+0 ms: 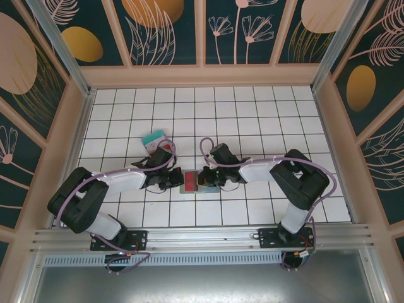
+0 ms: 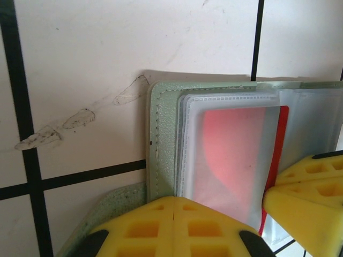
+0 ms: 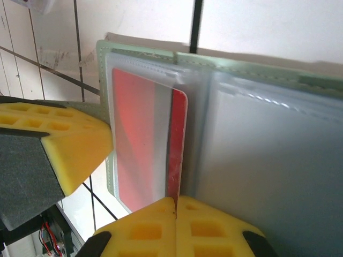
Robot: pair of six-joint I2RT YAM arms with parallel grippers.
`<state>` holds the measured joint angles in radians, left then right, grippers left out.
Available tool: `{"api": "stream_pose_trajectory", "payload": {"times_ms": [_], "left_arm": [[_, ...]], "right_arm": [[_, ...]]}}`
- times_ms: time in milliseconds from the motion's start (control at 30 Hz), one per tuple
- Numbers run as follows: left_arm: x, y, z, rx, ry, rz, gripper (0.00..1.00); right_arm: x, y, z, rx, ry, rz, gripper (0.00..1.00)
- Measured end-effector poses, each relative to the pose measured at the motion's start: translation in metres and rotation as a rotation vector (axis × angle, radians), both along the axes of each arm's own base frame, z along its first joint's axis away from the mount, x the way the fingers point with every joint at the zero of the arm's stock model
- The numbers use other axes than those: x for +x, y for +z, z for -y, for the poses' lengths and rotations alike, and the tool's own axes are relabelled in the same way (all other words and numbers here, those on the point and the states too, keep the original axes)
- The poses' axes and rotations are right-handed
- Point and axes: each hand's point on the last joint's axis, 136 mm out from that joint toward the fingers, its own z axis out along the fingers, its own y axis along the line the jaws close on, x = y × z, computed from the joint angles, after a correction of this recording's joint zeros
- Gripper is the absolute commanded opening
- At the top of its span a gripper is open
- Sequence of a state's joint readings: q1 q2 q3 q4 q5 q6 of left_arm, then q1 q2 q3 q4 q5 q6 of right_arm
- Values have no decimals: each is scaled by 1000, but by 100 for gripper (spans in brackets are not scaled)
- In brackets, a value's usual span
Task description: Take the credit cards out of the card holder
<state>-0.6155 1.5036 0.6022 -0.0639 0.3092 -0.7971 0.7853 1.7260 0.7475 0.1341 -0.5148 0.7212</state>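
White tiled counter (image 1: 252, 113) carries the open card holder (image 2: 163, 139), its edge under the left end effector (image 2: 174, 209), pads pressed together. Inside a clear sleeve, the red card (image 3: 139, 139) ends at the right end effector (image 3: 176, 208), also pressed together. Beyond the left one lies a teal card (image 1: 153, 136).

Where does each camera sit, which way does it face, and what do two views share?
Top external: above, behind the arms, looking down on the table; left arm, right arm, bases show.
Left wrist: on the left arm, looking down at the holder; left gripper, shut, at bottom.
Right wrist: on the right arm, looking down at the holder; right gripper, shut, at bottom.
Shared: both wrist views show the red card in a clear pocket.
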Motion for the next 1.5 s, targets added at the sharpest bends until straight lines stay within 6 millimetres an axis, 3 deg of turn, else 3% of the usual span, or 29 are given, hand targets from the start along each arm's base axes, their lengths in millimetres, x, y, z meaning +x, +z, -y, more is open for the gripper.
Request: {"api": "stream_pose_trajectory", "payload": {"times_ms": [400, 600, 700, 833, 1033, 1200, 1333, 1500], "left_arm": [[0, 0, 0, 7, 0, -3, 2], [0, 2, 0, 18, -3, -5, 17], [3, 7, 2, 12, 2, -5, 39], [13, 26, 12, -36, 8, 27, 45], [30, 72, 36, -218, 30, 97, 43], [44, 110, 53, -394, 46, 143, 40], [47, 126, 61, -483, 45, 151, 37], [44, 131, 65, -547, 37, 141, 34]], "right_arm": [[1, 9, 31, 15, -65, 11, 0], [4, 27, 48, 39, -100, 48, 0], [7, 38, 54, 55, -115, 72, 0], [12, 60, 61, 87, -128, 124, 0], [22, 92, 70, 167, -149, 186, 0], [22, 121, 62, 282, -110, 228, 0], [20, 138, 54, 362, -73, 242, 0], [18, 149, 48, 416, -49, 245, 0]]}}
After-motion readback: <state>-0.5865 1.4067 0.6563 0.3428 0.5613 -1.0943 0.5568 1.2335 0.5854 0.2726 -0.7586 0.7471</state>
